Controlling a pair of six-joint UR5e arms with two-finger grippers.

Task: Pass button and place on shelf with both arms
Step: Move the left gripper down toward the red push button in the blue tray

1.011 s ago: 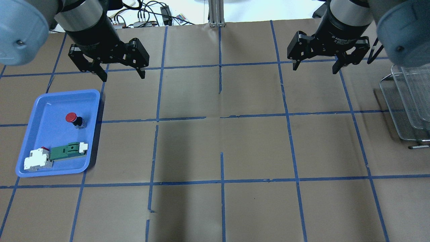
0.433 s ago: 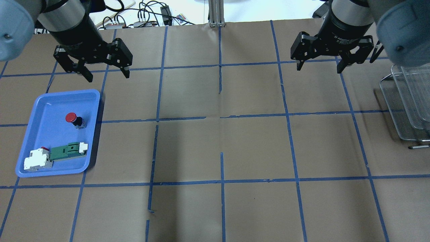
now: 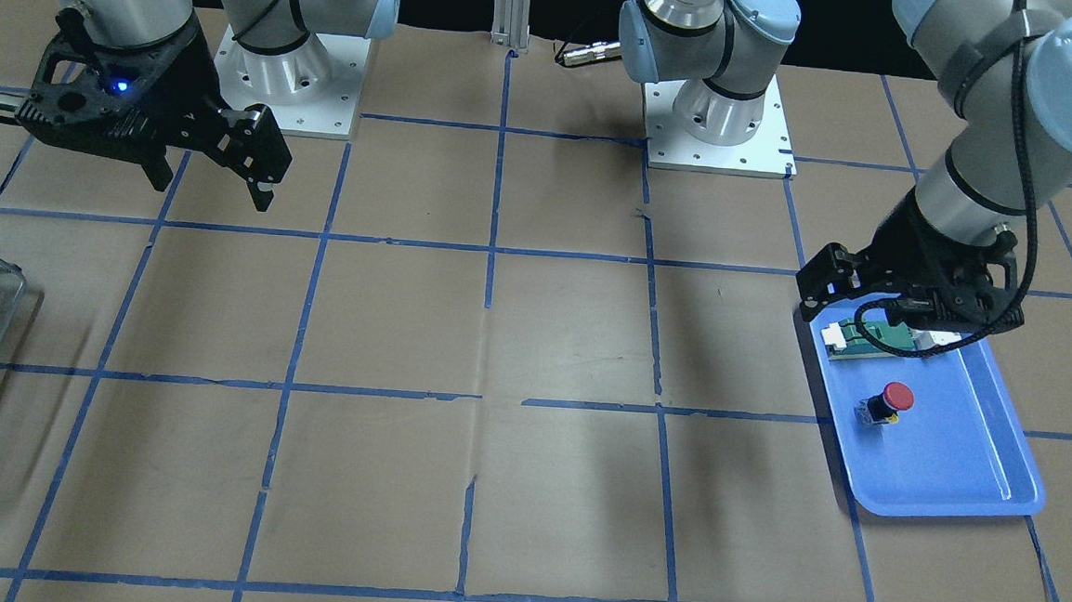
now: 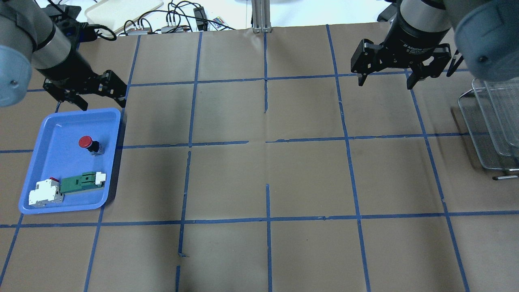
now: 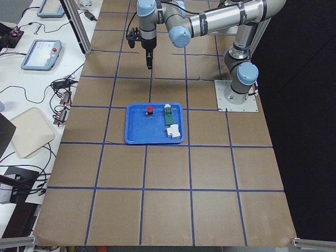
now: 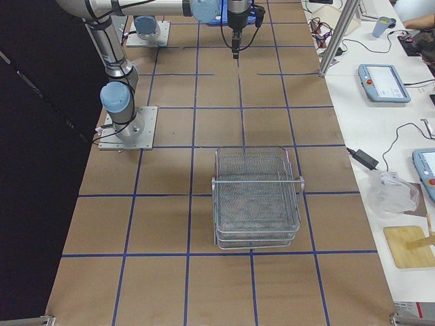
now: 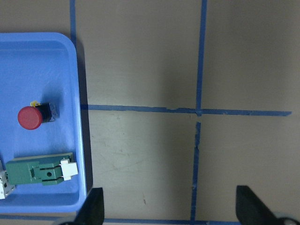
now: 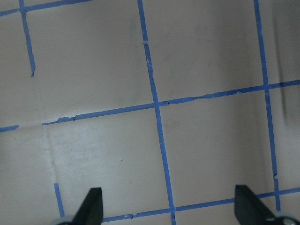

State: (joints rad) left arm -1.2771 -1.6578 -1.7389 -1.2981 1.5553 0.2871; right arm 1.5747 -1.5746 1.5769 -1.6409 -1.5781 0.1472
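The button (image 4: pixel 88 143), red cap with black collar, stands upright in the blue tray (image 4: pixel 61 162) at the table's left. It also shows in the front view (image 3: pixel 888 401) and in the left wrist view (image 7: pixel 35 116). My left gripper (image 4: pixel 101 103) is open and empty, raised over the tray's far edge, apart from the button. Its fingertips (image 7: pixel 93 208) frame bare table right of the tray. My right gripper (image 4: pixel 385 84) is open and empty over the far right of the table. The wire shelf (image 4: pixel 490 121) stands at the right edge and shows whole in the exterior right view (image 6: pixel 257 197).
A green-and-white flat part (image 4: pixel 81 182) and a white block with red (image 4: pixel 44 192) lie in the tray's near end. Brown paper with blue tape lines covers the table. Cables lie beyond the far edge (image 4: pixel 174 20).
My left gripper has moved left and down, from over the table beside the tray to the tray's far edge. My right gripper has hardly moved. The button has not moved.
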